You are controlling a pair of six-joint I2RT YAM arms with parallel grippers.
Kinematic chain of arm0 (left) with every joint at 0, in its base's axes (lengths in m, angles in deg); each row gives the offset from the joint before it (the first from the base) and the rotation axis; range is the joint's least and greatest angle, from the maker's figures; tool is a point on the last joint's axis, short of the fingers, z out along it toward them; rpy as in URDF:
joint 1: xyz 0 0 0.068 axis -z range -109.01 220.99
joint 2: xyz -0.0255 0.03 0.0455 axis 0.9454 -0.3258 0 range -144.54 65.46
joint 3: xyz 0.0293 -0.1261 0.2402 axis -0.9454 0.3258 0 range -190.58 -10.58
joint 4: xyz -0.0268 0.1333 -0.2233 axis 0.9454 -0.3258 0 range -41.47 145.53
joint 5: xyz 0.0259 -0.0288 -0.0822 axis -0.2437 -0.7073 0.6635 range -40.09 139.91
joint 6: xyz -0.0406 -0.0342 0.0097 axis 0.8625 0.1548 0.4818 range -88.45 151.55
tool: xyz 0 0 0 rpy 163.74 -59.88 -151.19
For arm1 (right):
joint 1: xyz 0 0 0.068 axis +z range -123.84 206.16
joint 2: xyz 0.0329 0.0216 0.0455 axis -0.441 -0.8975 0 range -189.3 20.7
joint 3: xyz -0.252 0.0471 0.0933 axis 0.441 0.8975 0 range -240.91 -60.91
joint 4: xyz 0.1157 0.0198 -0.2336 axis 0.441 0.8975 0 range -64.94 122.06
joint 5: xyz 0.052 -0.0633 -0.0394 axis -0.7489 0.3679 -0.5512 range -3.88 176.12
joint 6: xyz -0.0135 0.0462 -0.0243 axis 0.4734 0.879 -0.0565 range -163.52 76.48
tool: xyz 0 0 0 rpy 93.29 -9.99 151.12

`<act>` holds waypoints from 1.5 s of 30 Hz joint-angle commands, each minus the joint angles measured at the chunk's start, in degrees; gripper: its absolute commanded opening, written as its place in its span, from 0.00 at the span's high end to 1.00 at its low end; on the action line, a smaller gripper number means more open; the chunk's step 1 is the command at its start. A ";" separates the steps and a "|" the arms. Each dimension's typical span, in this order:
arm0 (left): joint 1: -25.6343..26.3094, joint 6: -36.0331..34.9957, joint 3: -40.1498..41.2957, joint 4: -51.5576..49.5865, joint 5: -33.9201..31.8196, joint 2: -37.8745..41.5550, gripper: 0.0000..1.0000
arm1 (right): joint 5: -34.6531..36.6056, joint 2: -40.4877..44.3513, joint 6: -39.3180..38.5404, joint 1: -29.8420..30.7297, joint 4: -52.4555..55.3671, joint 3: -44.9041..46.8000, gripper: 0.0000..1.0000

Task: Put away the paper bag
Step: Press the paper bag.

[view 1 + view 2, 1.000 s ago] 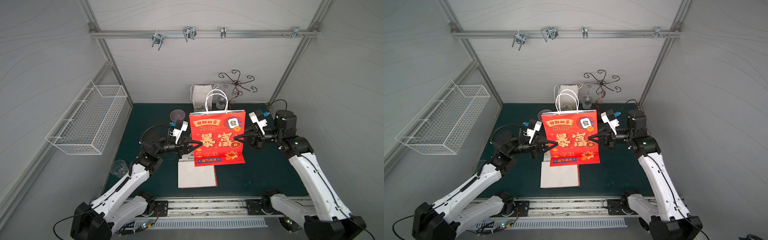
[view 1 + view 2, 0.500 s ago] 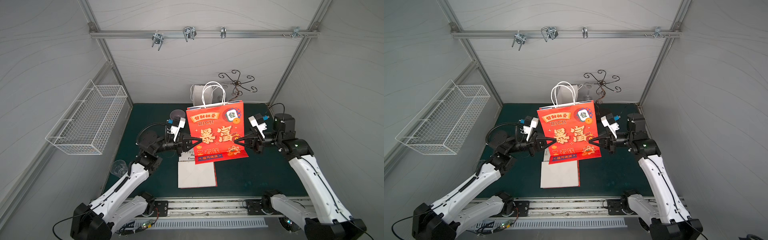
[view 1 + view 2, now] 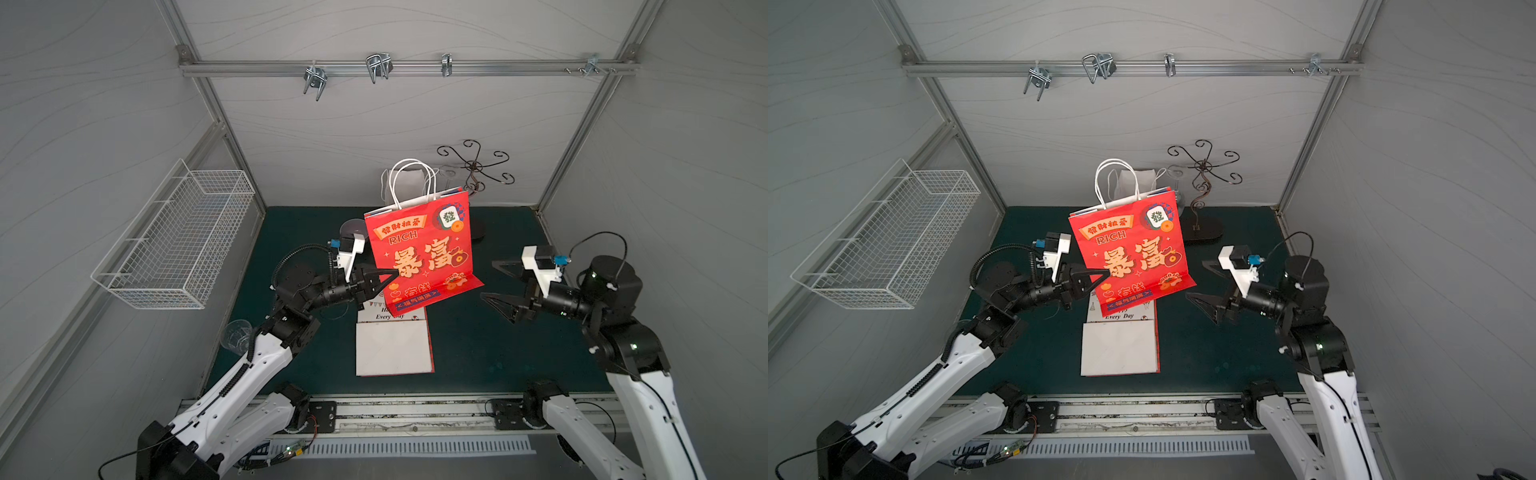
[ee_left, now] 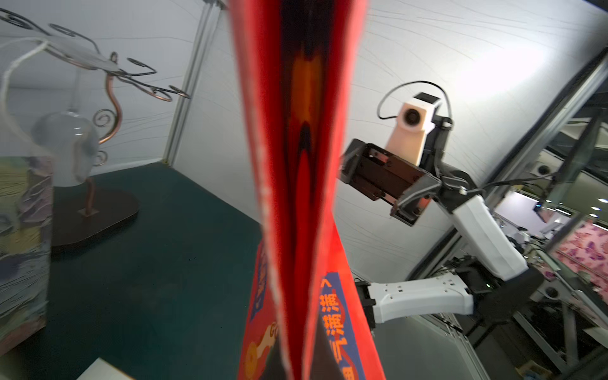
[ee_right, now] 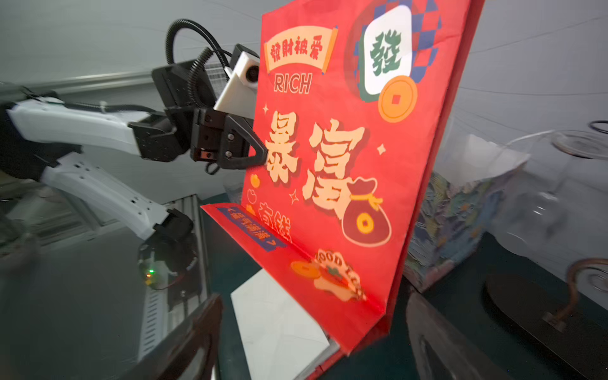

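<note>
The red paper bag (image 3: 419, 249) (image 3: 1129, 249) with gold lettering and white handles hangs tilted above the green table, folded flat with its bottom flap sticking out. My left gripper (image 3: 390, 276) (image 3: 1102, 276) is shut on the bag's left edge, which also shows in the right wrist view (image 5: 260, 154). The bag's edge (image 4: 296, 164) fills the middle of the left wrist view. My right gripper (image 3: 488, 279) (image 3: 1196, 279) stands open to the right of the bag, apart from it, with nothing between its fingers (image 5: 194, 332).
A flat white paper bag (image 3: 392, 345) lies on the table under the red one. A wire basket (image 3: 174, 241) hangs on the left wall and hooks (image 3: 378, 68) on the back rail. A curled metal stand (image 3: 473, 170), a patterned bag (image 4: 23, 246) and a glass (image 3: 237, 336) stand nearby.
My right gripper has let go of the bag's right edge, opened and drawn back to the right. The bag has risen and now tilts, held by the left gripper alone.
</note>
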State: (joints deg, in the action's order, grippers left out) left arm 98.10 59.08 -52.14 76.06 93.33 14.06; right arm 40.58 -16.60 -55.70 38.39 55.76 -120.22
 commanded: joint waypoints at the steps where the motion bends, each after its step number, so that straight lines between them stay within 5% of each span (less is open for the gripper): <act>1: 0.02 -3.34 -2.72 -3.82 -5.74 1.08 1.00 | 13.88 2.57 -5.97 -0.28 2.97 5.02 0.12; 8: 0.04 4.28 -3.00 5.49 2.08 -0.40 1.00 | 2.35 0.47 -9.80 -0.24 2.23 9.72 0.11; 12: 0.04 10.88 -3.33 13.47 7.98 -1.81 1.00 | -9.83 -4.60 -9.70 -0.26 0.58 6.65 0.09; 20: 0.04 21.74 -1.81 26.13 14.41 -5.05 1.00 | -21.68 -10.62 -5.16 -0.27 -4.44 2.09 0.12; 27: 0.07 22.71 -0.89 27.65 14.68 -5.50 1.00 | -31.72 -13.65 -1.60 1.63 -6.74 -0.46 0.42; 34: 0.09 18.58 -1.72 19.89 13.78 -5.09 1.00 | -32.99 -16.94 -1.23 4.40 -7.25 -2.30 0.72; 38: 0.13 17.29 -1.86 18.43 12.48 -4.85 1.00 | -33.07 -17.73 -0.82 5.22 -7.80 -2.48 1.00; 40: 0.13 13.23 -2.92 14.22 8.85 -3.92 1.00 | -32.26 -17.48 -0.58 5.26 -7.76 -2.48 1.00; 41: 0.12 10.70 -3.42 10.67 5.11 -2.71 0.93 | -31.84 -17.17 -0.69 5.25 -7.60 -2.48 1.00; 45: 0.11 1.99 -3.00 4.46 -8.66 2.57 0.41 | -28.32 -16.21 -1.68 5.17 -5.73 -3.12 1.00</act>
State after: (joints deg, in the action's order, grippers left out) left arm 98.23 69.27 -52.25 84.96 96.48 12.66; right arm 10.44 -34.02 -56.79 43.20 49.07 -121.73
